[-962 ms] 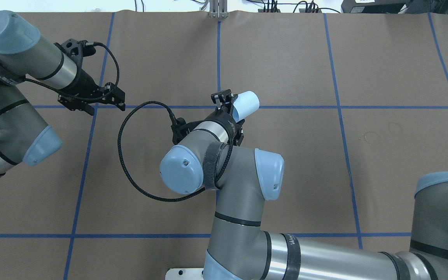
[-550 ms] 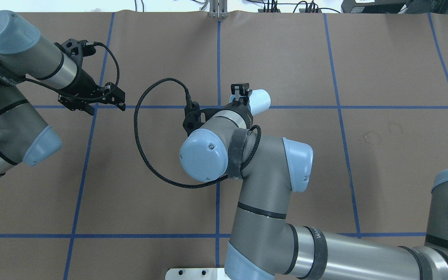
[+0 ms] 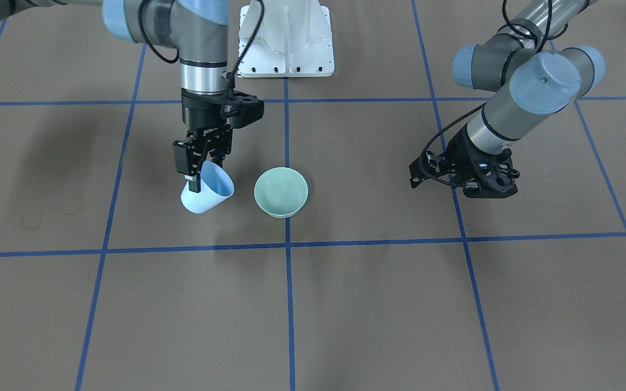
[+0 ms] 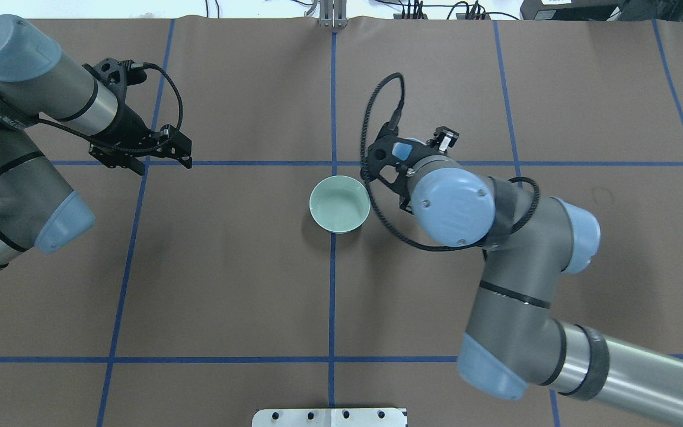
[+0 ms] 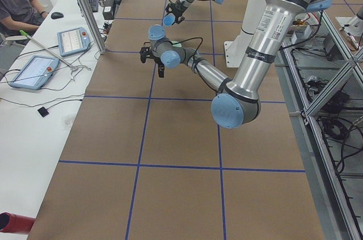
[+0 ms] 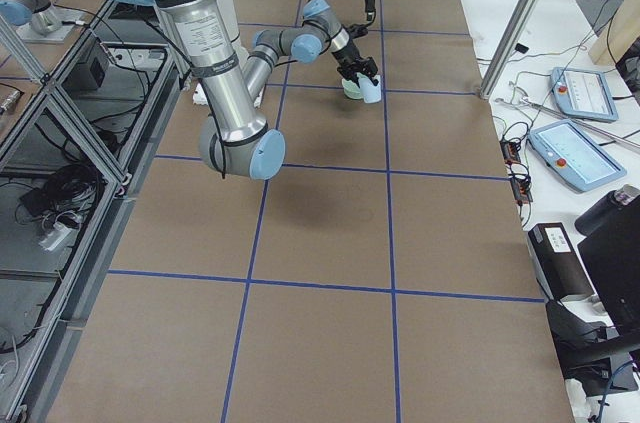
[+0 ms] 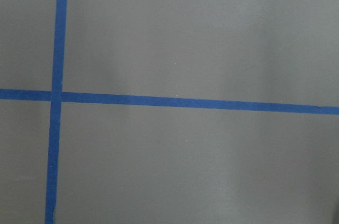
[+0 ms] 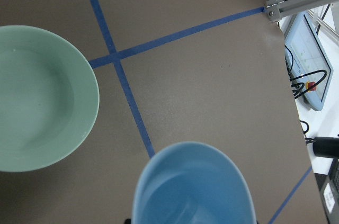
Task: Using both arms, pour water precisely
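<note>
One pale blue cup (image 3: 207, 194) is pinched across its body in the right gripper (image 3: 200, 175), one finger on each side outside the wall, both closed tight on it. The cup is tilted, with its mouth turned up and towards a pale green bowl (image 3: 281, 191) that stands just beside it on the table (image 4: 229, 267). The two do not touch, and the cup is beside the bowl, not over it. The bowl stands upright on one of the blue tape lines (image 7: 175, 101) that mark out the brown table cover.

In the right wrist view, the water (image 8: 193, 200) shows only as faint curved lines low inside the cup. The bowl's inside looks smooth and glossy, and I cannot tell whether any liquid lies in it.

The right arm (image 4: 513, 279) reaches in from the table's right side and bends over the cup, hiding most of it from overhead. The left arm (image 4: 21, 118) is well apart from the bowl. The left gripper (image 4: 163, 165) hangs low over a tape crossing, with its fingers spread and nothing between them. Its wrist camera sees only bare cover and tape.
</note>
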Controlling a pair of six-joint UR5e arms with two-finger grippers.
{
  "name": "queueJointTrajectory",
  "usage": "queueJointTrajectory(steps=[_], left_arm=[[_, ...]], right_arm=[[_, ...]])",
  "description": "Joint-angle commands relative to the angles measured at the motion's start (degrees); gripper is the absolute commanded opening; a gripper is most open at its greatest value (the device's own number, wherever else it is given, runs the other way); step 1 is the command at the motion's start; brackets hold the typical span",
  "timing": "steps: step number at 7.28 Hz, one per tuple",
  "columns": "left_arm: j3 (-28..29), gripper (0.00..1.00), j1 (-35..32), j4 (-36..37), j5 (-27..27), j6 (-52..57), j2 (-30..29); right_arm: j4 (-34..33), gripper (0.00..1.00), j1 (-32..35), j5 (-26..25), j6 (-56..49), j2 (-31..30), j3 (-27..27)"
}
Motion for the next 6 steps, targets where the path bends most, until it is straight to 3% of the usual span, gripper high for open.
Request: queueJointTrajectory(steps=[1,2,4,6], left_arm=[[-0.38,0.99,0.00,0.09,0.00,-0.34,-0.06],[-0.64,0.99,0.00,0.09,0.00,-0.43,0.03],[-0.82,0.99,0.00,0.09,0.09,-0.51,-0.06],[-1.00,0.99,0.00,0.09,0.09,-0.60,-0.06]], right_arm=[[4.02,0.00,7.18,11.78,9.48,-7.14,5.28],[6.73,0.00,9.65,15.32,12.33,-10.39,6.88],[19.95,0.00,14.31,19.65,12.45,-21.17,6.55],[33.51,0.00,19.23,24.21,12.36,-27.28,1.38]])
